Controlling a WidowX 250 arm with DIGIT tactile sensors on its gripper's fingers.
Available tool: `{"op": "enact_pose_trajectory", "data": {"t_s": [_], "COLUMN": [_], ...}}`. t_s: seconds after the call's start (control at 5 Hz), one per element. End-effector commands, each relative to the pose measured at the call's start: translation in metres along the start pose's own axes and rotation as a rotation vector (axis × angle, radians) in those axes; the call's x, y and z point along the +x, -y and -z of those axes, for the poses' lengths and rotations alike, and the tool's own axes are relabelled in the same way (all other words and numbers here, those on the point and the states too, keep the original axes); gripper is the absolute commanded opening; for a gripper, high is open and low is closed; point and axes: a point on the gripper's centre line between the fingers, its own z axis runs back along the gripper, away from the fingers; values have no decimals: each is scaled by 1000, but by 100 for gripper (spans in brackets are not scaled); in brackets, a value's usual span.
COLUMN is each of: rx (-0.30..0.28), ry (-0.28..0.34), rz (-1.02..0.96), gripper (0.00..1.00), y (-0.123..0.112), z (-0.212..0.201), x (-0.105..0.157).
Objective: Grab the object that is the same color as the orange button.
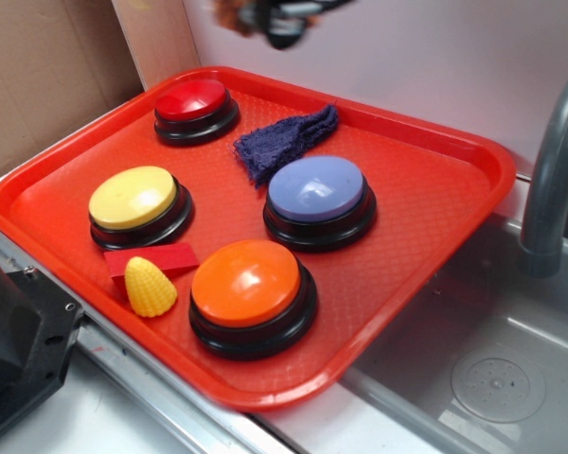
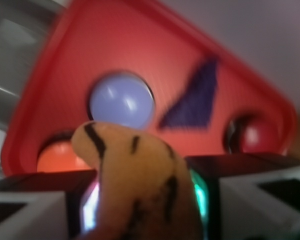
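The orange plush tiger (image 2: 140, 185), striped in black, fills the gap between my fingers in the wrist view, pinched from both sides. My gripper (image 2: 145, 205) is shut on it, held high above the red tray (image 2: 50, 85). In the exterior view my gripper (image 1: 282, 21) shows only as a blurred dark shape at the top edge, with a bit of the tiger's orange fur (image 1: 231, 13) at its left. The orange button (image 1: 246, 284) sits at the tray's front; in the wrist view the orange button (image 2: 57, 157) peeks out at lower left.
On the red tray (image 1: 435, 180) also stand a blue button (image 1: 317, 189), a yellow button (image 1: 133, 197) and a red button (image 1: 191, 99). A purple cloth (image 1: 284, 140), a yellow corn cob (image 1: 150, 287) and a red flat block (image 1: 170, 257) lie there. A sink and grey faucet (image 1: 554, 180) are at right.
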Motion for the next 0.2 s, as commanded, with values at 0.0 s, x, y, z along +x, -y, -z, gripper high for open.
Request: {"op": "enact_pose_trajectory", "data": {"t_s": [0.0], "rx": [-115], "ry": [170], "rz": [-188], "gripper": [0], "y": [-5], "z": [-27], "x": [-34]}}
